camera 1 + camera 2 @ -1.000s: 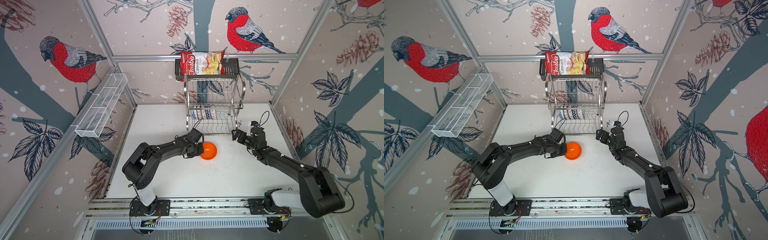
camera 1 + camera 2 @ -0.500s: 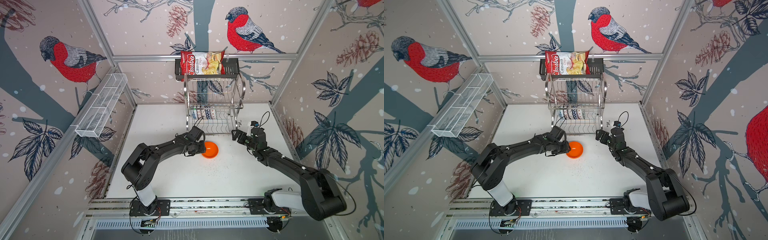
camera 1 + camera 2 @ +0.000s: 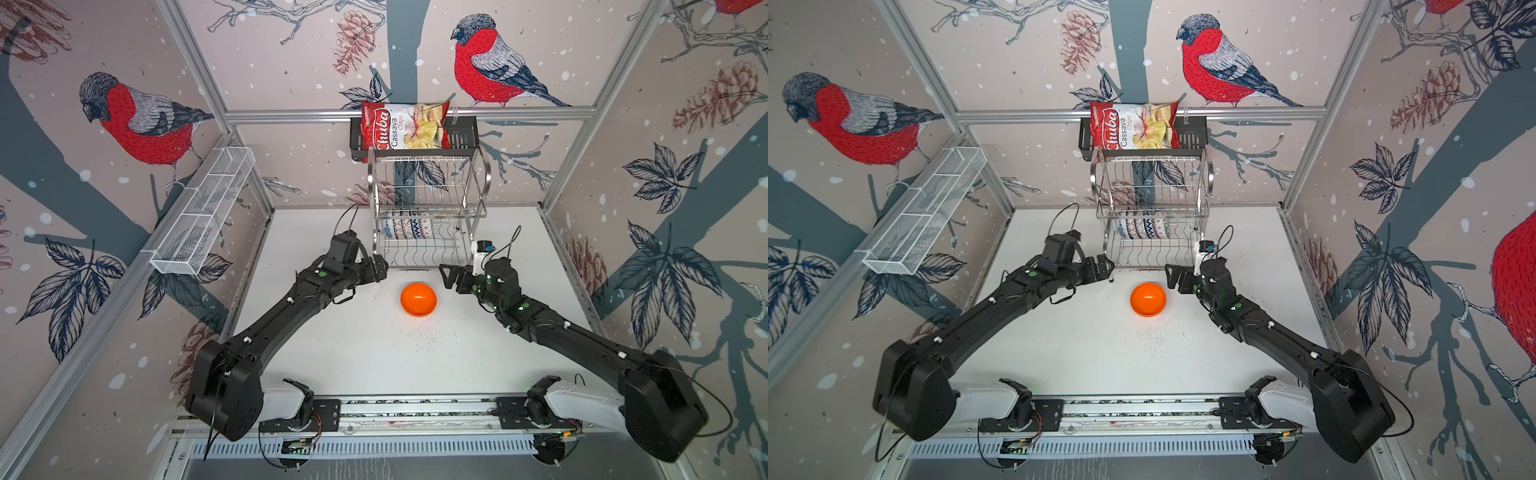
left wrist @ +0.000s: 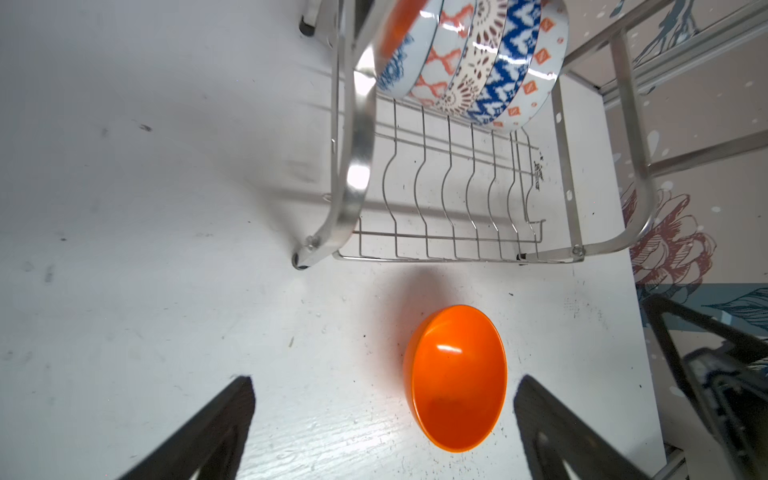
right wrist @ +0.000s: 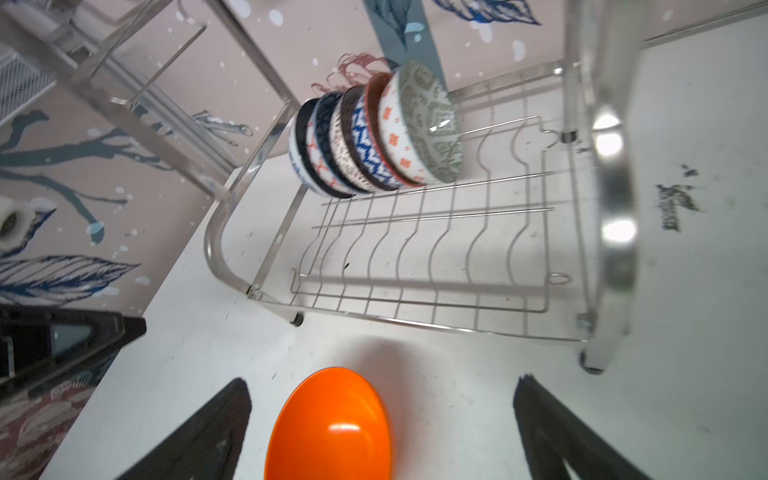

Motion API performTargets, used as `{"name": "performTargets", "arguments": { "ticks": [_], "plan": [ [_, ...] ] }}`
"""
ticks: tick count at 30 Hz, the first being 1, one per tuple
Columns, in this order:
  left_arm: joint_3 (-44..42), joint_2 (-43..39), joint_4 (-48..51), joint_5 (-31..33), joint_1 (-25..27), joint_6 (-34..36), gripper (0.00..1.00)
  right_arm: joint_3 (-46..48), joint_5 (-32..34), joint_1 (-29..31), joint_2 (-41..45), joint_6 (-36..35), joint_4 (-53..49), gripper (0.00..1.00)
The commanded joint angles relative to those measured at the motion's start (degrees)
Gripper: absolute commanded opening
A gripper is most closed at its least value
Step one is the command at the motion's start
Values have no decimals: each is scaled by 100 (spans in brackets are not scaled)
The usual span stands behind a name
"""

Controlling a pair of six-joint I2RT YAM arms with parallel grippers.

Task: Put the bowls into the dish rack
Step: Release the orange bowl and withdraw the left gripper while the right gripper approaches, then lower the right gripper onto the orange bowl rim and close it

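Orange bowl [image 3: 418, 299] untouched, near left gripper [image 3: 379, 268], right gripper [image 3: 447, 276]

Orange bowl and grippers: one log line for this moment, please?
orange bowl: upright on table, outside dish rack | left gripper: open, empty | right gripper: open, empty

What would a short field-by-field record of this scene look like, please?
orange bowl: upright on the table, in front of the rack, untouched
patterned bowls: five, on edge in the rack's lower tier
left gripper: open, empty, clear of the orange bowl
right gripper: open, empty, clear of the orange bowl
remaining: orange bowl
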State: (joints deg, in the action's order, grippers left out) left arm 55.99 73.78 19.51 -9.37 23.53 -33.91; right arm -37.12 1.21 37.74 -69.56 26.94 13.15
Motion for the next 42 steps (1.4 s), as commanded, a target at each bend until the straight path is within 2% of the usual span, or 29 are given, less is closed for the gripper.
{"name": "performTargets", "arguments": {
  "ticks": [1, 3, 5, 7, 10, 13, 18, 26, 42],
  "plan": [
    [-28, -314, -234, -403, -432, 407, 98, -414, 420, 577, -429, -280, -547, 99],
    [-7, -375, -258, -782, -879, 412, 97, -746, 446, 891, -801, -299, -821, 100],
    [-82, -397, -363, -1196, -1267, 390, 97, -1004, 382, 1225, -1125, -323, -929, 95],
    [-92, -455, -275, -1357, -1411, 449, 98, -1224, 319, 1484, -1416, -338, -1040, 91],
    [-567, -692, -518, -1114, -1440, 285, 98, -1522, 579, 1772, -1774, -347, -1306, 84],
    [-1033, -945, -1087, -1608, -1791, 145, 98, -1847, 542, 1887, -2201, -352, -1619, 79],
    [-1100, -1016, -865, -1599, -1861, 375, 97, -2338, 894, 2132, -2864, -276, -2059, 74],
    [-1199, -910, -1054, -1987, -1931, 319, 98, -3277, 2353, 2696, -3937, -18, -2929, 65],
    [-1208, -817, -1089, -2073, -1949, 315, 97, -4146, 4134, 3039, -4587, -42, -4171, 50]
  ]
}}
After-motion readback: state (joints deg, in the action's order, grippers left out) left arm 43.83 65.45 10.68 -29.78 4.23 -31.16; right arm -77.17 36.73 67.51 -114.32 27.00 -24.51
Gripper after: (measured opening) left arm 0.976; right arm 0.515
